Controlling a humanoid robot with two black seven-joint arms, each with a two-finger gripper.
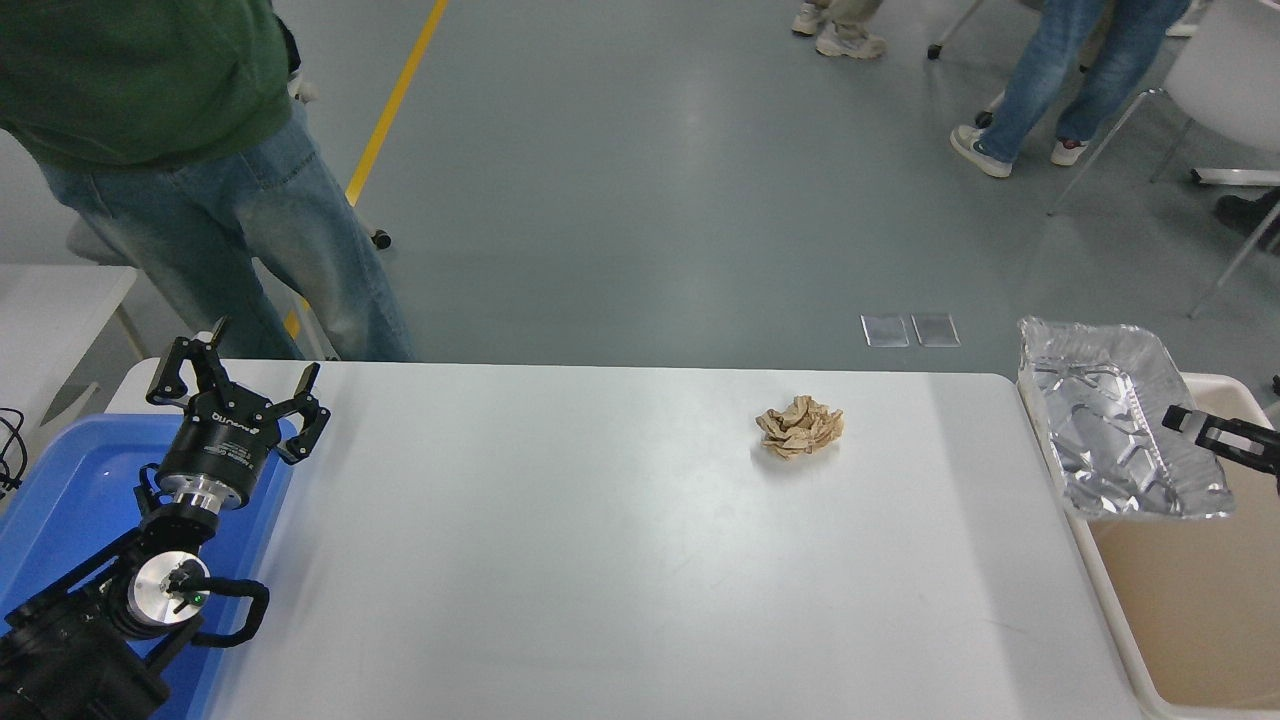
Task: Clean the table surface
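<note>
The table surface (600, 560) is a wide white top with a crumpled brown paper ball (800, 427) lying right of its middle. At the right edge my right gripper (1185, 420) is shut on the rim of a silver foil tray (1115, 430), which hangs tilted in the air over the beige tub (1180, 600) beside the table. My left gripper (238, 385) is parked open at the lower left, over the corner of a blue bin (60, 500).
A person in a green top and jeans (250, 220) stands at the table's far left corner. A smaller white table (50, 300) shows at the left edge. Other people's legs and chair frames are far back at the top right.
</note>
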